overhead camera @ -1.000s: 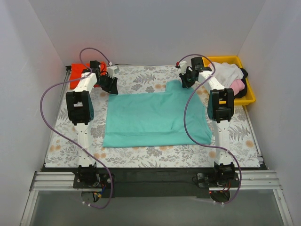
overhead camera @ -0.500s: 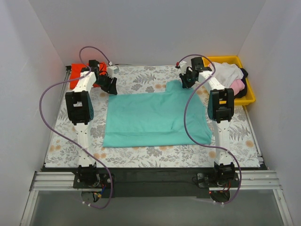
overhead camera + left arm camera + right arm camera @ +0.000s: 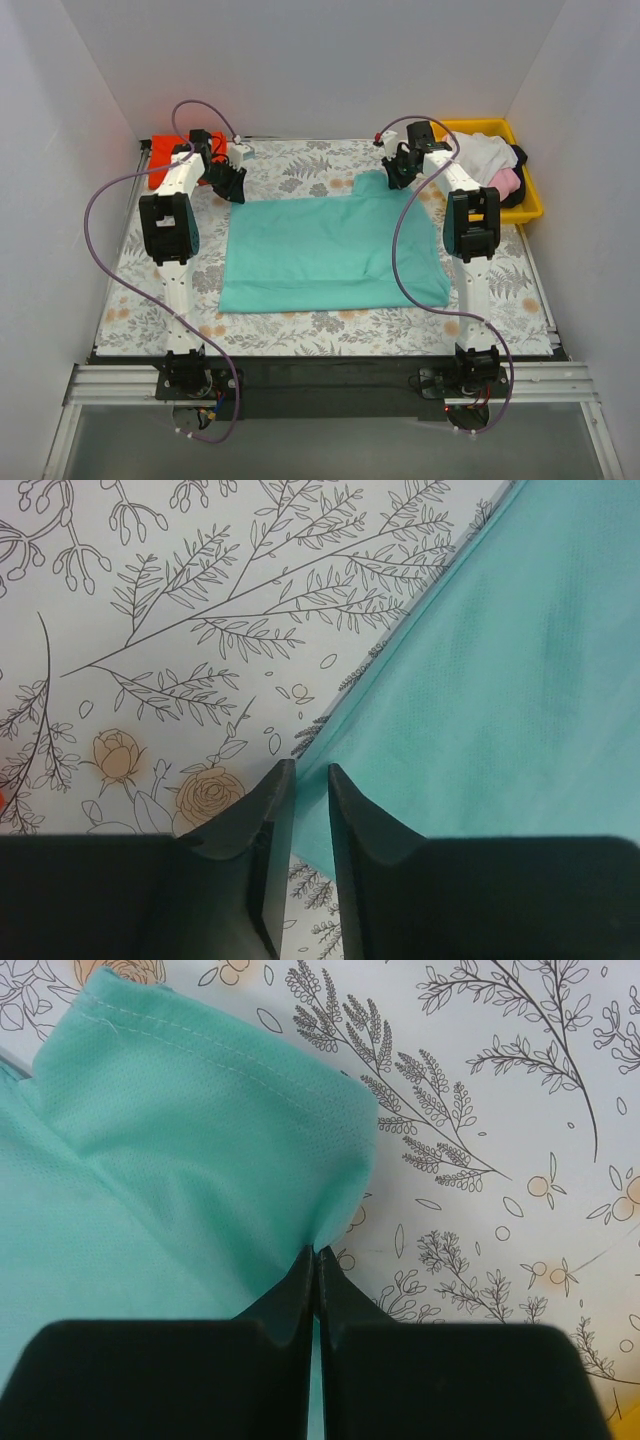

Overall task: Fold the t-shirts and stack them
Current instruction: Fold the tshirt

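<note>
The teal t-shirt [image 3: 330, 250] lies flat mid-frame on the patterned tabletop [image 3: 300, 165]. The right fingers [image 3: 290, 1300], pressed together, pinch its sleeve fold at lower centre. The left fingers [image 3: 262, 810] stand narrowly parted, with the shirt's edge at their tips.

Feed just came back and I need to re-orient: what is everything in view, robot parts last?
teal t-shirt: one, teal-green, spread flat mid-table.
red-orange t-shirt: one, folded, far left corner.
piled shirts: white, pink, black, in the tray; count unclear.
tray: one, yellow, far right corner.
patterned cloth: one, grey-and-orange ferns, covering the table.
left arm: white and black; jaws slightly apart by the teal shirt's far left corner.
right arm: jaws shut on its far right corner.
</note>
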Robot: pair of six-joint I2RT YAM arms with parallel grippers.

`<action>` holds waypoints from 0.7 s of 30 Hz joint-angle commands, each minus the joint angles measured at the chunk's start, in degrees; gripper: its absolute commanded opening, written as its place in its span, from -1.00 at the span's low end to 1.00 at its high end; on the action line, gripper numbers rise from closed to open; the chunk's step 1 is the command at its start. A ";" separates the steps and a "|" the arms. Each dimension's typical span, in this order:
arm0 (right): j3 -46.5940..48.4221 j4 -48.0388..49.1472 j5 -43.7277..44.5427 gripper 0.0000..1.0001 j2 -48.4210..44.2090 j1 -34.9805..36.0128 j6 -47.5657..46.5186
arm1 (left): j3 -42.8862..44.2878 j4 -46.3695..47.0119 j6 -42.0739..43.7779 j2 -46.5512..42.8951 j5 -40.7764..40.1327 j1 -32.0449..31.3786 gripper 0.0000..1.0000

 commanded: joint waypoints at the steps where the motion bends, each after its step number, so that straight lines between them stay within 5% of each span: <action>1: -0.52 -0.54 -0.63 -0.97 -4.63 0.26 -0.72 | -0.75 -0.81 2.03 0.02 1.13 0.09 -0.66; 8: -0.61 -0.63 -0.72 -0.97 -5.86 0.26 -0.81 | -0.84 -1.34 2.73 -0.77 2.02 0.09 -1.00; 16: -1.83 -1.24 -1.77 -0.97 -9.64 0.17 -0.46 | -3.03 0.68 1.77 -4.79 3.77 0.09 -1.00; 21: -6.74 -1.59 -2.21 -0.97 -14.99 0.09 -0.99 | -11.53 4.98 3.61 -11.30 4.83 0.09 -1.00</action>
